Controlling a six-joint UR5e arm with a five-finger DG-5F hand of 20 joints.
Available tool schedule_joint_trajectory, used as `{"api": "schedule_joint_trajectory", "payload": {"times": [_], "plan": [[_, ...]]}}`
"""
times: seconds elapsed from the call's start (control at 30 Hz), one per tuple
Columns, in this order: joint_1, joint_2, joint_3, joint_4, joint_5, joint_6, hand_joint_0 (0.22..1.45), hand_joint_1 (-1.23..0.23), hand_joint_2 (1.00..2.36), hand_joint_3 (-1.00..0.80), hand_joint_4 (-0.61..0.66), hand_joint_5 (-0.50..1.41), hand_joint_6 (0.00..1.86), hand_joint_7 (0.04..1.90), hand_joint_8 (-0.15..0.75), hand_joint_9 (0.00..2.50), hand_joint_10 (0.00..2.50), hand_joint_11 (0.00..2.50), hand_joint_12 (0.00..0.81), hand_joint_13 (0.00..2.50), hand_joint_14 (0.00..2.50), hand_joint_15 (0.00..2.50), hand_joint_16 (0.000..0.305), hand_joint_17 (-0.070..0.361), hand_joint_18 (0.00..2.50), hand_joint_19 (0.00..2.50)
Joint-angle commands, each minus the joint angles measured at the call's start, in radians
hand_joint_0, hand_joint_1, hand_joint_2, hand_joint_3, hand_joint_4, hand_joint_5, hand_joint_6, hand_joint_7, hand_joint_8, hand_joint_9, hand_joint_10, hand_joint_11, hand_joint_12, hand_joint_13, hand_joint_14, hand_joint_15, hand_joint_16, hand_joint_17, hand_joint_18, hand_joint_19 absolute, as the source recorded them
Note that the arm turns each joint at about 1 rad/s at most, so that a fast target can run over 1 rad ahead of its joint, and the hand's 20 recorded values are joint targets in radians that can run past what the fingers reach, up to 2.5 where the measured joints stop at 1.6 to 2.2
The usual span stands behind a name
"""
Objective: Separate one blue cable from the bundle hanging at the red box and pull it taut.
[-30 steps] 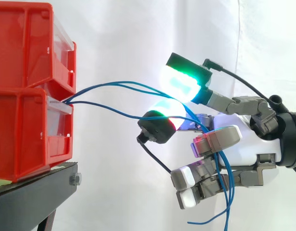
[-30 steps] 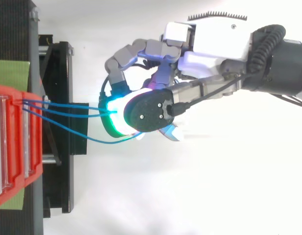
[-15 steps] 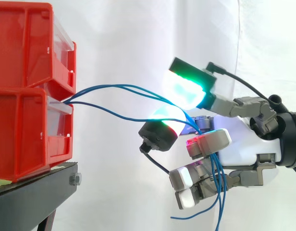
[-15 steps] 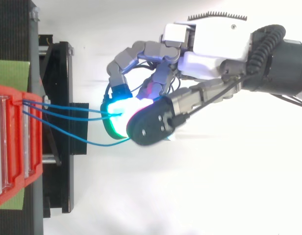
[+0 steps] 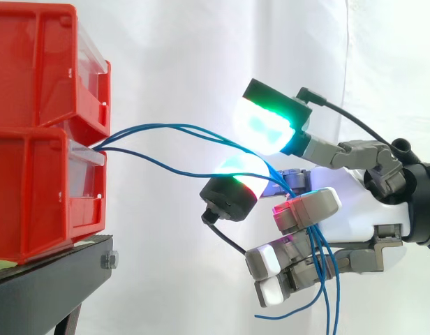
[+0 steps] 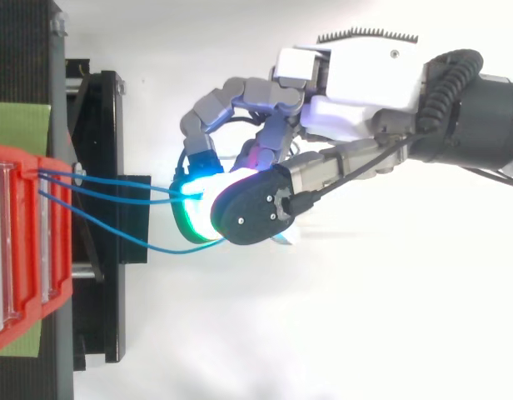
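Three thin blue cables leave the gap between the two stacked red bins and arc right to my hand. Two run close together; the third sags apart from them on the near side. They pass between the green-glowing fingertip and the lower pad below it. From there they drop behind the curled lower fingers, and their loose ends dangle under the hand. The cables are slack and bowed. In the top view the hand reaches left with its fingers curled round the cables.
The red bins stand on a black stand at the left, with its frame jutting toward the hand. A white curtain backs the scene. Open space lies between the bins and the hand.
The hand has stayed almost in place. Its upper pad has shifted slightly, the lower pad has dipped a little, and the cables' loose ends have swung under the hand.
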Motion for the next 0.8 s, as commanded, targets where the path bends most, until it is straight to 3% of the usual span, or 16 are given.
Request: {"api": "schedule_joint_trajectory", "payload": {"times": [0.0,0.17,0.3,0.4,0.57,0.67,0.77], "plan": [[0.001,0.000,0.000,0.001,0.002,0.000,0.59,-0.56,1.01,-0.40,0.02,-0.11,0.89,1.19,0.302,1.46,0.02,1.23,0.356,0.97,0.02,0.76,0.043,0.097,0.68,0.74],[0.001,0.000,0.000,0.001,0.005,-0.002,0.58,-0.65,1.01,-0.20,0.03,-0.10,0.89,1.22,0.357,1.49,0.02,1.23,0.406,1.02,0.02,0.74,0.053,0.120,0.77,0.67],[0.001,-0.002,0.000,0.001,0.004,-0.002,0.61,-0.78,1.01,-0.10,0.03,-0.13,0.94,1.09,0.348,1.39,0.01,1.32,0.414,0.99,0.02,0.74,0.056,0.126,0.76,0.66],[-0.001,-0.022,0.000,0.001,0.004,0.005,0.66,-0.82,1.02,-0.16,-0.04,-0.16,0.95,1.11,0.273,1.32,0.02,1.36,0.355,0.92,0.02,0.77,0.045,0.102,0.66,0.70],[-0.003,-0.046,0.000,0.037,0.000,0.018,0.77,-0.86,1.00,-0.50,-0.13,-0.16,0.95,1.21,0.251,1.30,0.01,1.34,0.330,0.90,0.02,0.75,0.043,0.096,0.64,0.64],[-0.001,-0.046,0.000,0.048,0.005,0.020,0.71,-0.86,1.00,-0.50,-0.10,-0.15,0.95,1.18,0.259,1.31,0.02,1.34,0.327,0.90,0.02,0.75,0.042,0.094,0.65,0.64],[-0.004,-0.046,0.000,0.054,0.004,0.018,0.57,-0.86,1.00,-0.50,0.00,-0.12,0.92,1.13,0.283,1.35,0.02,1.33,0.334,0.91,0.02,0.76,0.042,0.095,0.65,0.67]]}}
